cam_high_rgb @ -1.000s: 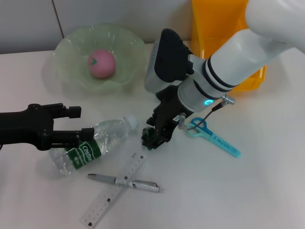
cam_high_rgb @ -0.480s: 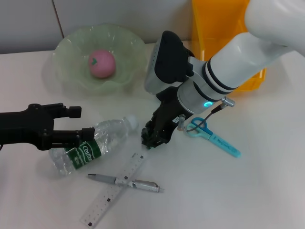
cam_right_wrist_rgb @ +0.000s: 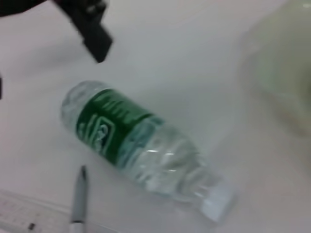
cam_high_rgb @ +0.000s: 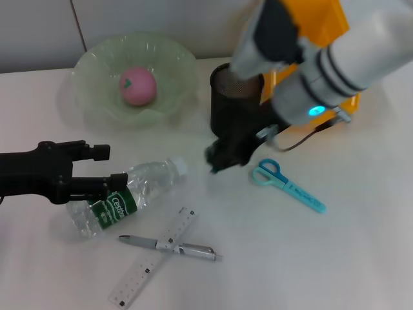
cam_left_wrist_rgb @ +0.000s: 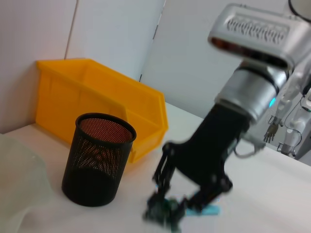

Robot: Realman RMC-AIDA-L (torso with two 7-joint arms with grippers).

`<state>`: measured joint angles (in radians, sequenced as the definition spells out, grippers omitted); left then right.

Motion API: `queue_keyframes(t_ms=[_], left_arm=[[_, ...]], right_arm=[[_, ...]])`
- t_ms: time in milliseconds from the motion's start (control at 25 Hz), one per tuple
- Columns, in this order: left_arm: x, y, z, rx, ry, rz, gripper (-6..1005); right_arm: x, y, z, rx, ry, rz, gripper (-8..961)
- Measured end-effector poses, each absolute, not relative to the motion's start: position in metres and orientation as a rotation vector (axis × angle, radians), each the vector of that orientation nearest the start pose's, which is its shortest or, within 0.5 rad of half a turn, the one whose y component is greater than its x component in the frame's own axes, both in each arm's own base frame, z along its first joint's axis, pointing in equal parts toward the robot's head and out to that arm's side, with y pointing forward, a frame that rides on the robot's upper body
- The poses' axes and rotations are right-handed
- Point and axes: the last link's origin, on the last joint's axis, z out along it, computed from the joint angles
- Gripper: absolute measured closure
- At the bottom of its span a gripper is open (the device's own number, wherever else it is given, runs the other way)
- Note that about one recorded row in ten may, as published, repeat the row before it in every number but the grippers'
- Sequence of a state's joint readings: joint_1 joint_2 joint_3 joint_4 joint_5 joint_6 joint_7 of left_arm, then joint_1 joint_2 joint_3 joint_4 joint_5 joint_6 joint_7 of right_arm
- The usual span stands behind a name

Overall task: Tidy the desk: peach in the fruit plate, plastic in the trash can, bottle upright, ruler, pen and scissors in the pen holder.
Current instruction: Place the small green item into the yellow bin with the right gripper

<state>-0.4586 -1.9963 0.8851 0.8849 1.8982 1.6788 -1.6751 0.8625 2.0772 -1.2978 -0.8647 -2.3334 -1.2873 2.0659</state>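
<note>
From my head camera I look down on a white desk (cam_high_rgb: 361, 258). My right gripper (cam_high_rgb: 217, 159) hangs over the middle of it, in front of the black mesh pen holder (cam_high_rgb: 226, 87), and I cannot tell how its fingers stand or whether they hold anything. My left gripper (cam_high_rgb: 106, 169) reaches in from the left, its fingers (cam_high_rgb: 97, 152) spread above the lying bottle (cam_high_rgb: 126, 197) without closing on it. The peach (cam_high_rgb: 137, 86) sits in the green fruit plate (cam_high_rgb: 97, 71) at the far left. The scissors (cam_high_rgb: 287, 184) lie to the right of my right gripper; the ruler (cam_high_rgb: 155, 255) and pen (cam_high_rgb: 171, 245) lie crossed near me. A yellow bin (cam_high_rgb: 316, 19) stands at the far right.

My left wrist camera shows the pen holder's open mouth, the bin just beyond it and pale wall panels behind.

My right wrist camera shows the bottle's green label, its white cap and the pen's tip.
</note>
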Motion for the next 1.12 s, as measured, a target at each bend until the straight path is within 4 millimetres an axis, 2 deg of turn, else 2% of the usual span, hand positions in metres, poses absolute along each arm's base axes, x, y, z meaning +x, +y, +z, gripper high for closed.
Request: queue_keyframes(t_ms=[120, 400, 440, 480, 640, 800, 1120], left_arm=[[-0.249, 0.323, 0.043, -2.837, -0.718, -0.623, 157], [-0.249, 0.322, 0.042, -2.84, -0.716, -0.626, 158], [-0.249, 0.322, 0.042, -2.842, -0.716, -0.627, 158], [-0.249, 0.322, 0.042, -2.842, -0.716, -0.627, 158], [-0.248, 0.321, 0.043, -2.854, -0.713, -0.629, 158], [-0.248, 0.32, 0.043, -2.857, -0.711, -0.629, 157], [-0.248, 0.319, 0.042, -2.864, -0.713, -0.633, 157]], right_arm=[[0.149, 0.404, -0.027, -2.83, 0.509, -0.169, 631], [0.151, 0.413, 0.032, -2.645, 0.55, 0.012, 686], [0.153, 0.416, 0.048, -2.581, 0.574, 0.064, 694], [0.153, 0.416, 0.048, -2.581, 0.574, 0.064, 701], [0.162, 0.423, 0.073, -2.46, 0.615, 0.143, 716], [0.176, 0.431, 0.085, -2.352, 0.647, 0.178, 714], [0.204, 0.446, 0.085, -2.229, 0.702, 0.134, 704]])
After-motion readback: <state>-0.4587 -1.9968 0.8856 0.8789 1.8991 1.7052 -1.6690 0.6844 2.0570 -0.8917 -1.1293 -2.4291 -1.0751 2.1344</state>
